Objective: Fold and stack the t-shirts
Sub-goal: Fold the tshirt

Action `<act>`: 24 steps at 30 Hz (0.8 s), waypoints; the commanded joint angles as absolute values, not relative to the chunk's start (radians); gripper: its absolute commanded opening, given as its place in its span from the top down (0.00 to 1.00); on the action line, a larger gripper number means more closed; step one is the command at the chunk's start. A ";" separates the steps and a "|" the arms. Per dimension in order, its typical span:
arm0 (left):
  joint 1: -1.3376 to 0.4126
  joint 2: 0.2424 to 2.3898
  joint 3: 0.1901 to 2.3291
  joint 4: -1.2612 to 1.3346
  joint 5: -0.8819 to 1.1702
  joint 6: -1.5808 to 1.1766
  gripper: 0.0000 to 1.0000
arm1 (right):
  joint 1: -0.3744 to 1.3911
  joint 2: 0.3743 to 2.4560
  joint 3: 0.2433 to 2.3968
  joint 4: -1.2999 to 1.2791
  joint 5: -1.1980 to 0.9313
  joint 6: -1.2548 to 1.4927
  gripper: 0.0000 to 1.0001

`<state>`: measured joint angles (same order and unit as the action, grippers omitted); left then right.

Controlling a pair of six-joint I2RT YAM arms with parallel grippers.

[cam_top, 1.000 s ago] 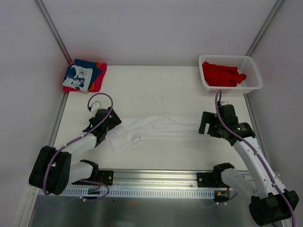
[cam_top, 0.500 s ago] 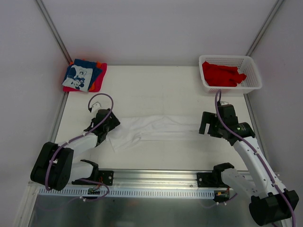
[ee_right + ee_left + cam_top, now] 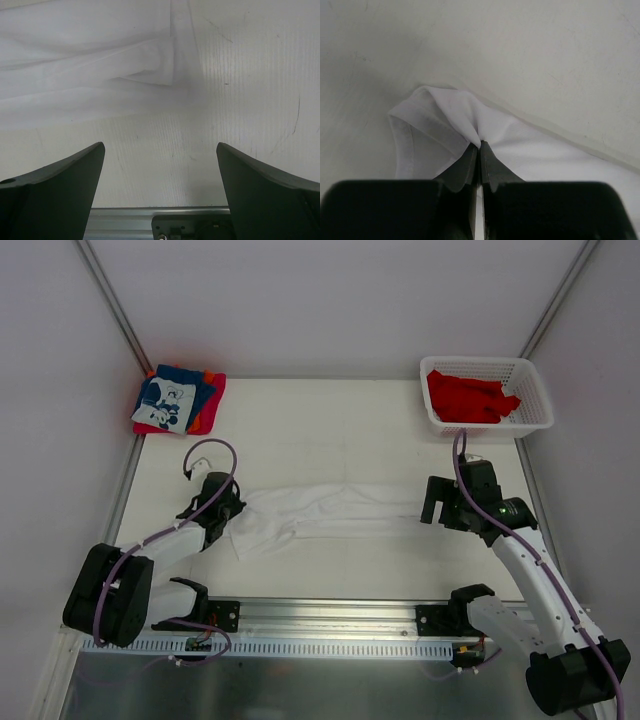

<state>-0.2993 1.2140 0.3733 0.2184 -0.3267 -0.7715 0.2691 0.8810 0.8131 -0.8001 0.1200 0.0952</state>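
A white t-shirt (image 3: 330, 512) lies folded into a long strip across the middle of the table. My left gripper (image 3: 236, 508) is shut on its left end, and the left wrist view shows the cloth (image 3: 465, 120) bunched up between the closed fingertips of that gripper (image 3: 479, 145). At the strip's right end my right gripper (image 3: 432, 508) hangs open, with bare table between its fingers (image 3: 75, 170). The shirt's right end (image 3: 100, 75) lies just ahead of them. Bright red t-shirts (image 3: 470, 397) fill the basket. A folded stack (image 3: 178, 400) in blue, red and orange sits far left.
The white lattice basket (image 3: 535, 400) stands at the far right corner. A metal rail (image 3: 330, 625) with both arm bases runs along the near edge. White walls and slanted frame posts (image 3: 110, 300) close in the table.
My left gripper has closed on the white t-shirt's left end. The right arm has not moved.
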 commanded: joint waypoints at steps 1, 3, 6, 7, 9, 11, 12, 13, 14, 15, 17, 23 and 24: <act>-0.288 1.172 0.405 0.167 -0.374 -0.784 1.00 | 0.273 0.884 0.822 -0.808 0.137 0.084 0.01; -0.290 1.151 0.408 0.152 -0.370 -0.782 0.93 | 0.273 0.890 0.819 -0.807 0.133 0.083 0.00; -0.290 1.124 0.405 0.143 -0.368 -0.782 0.69 | 0.273 0.890 0.816 -0.802 0.133 0.086 0.01; -0.290 1.118 0.402 0.137 -0.370 -0.779 0.58 | 0.273 0.890 0.816 -0.801 0.132 0.086 0.01; -0.290 1.114 0.406 0.127 -0.376 -0.773 0.52 | 0.273 0.891 0.816 -0.799 0.133 0.086 0.01; -0.288 1.114 0.411 0.118 -0.387 -0.766 0.49 | 0.273 0.891 0.816 -0.799 0.133 0.084 0.01; -0.290 1.114 0.414 0.117 -0.388 -0.764 0.49 | 0.275 0.891 0.816 -0.799 0.132 0.084 0.01; -0.290 1.114 0.416 0.114 -0.393 -0.762 0.50 | 0.273 0.890 0.816 -0.799 0.132 0.084 0.01; -0.290 1.115 0.417 0.114 -0.394 -0.762 0.51 | 0.273 0.890 0.815 -0.801 0.132 0.083 0.00; -0.290 1.115 0.419 0.114 -0.397 -0.759 0.51 | 0.275 0.888 0.815 -0.801 0.133 0.084 0.01; -0.290 1.120 0.425 0.114 -0.405 -0.753 0.54 | 0.275 0.885 0.813 -0.801 0.135 0.084 0.01; -0.288 1.135 0.448 0.107 -0.419 -0.742 0.66 | 0.273 0.887 0.811 -0.799 0.135 0.084 0.01; -0.290 1.137 0.449 0.107 -0.419 -0.742 0.67 | 0.273 0.888 0.810 -0.801 0.133 0.084 0.01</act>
<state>-0.2993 1.1320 0.4118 0.1112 -0.3805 -0.7628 0.2691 0.8913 0.8131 -0.7982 0.1200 0.0948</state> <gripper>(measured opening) 0.338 0.993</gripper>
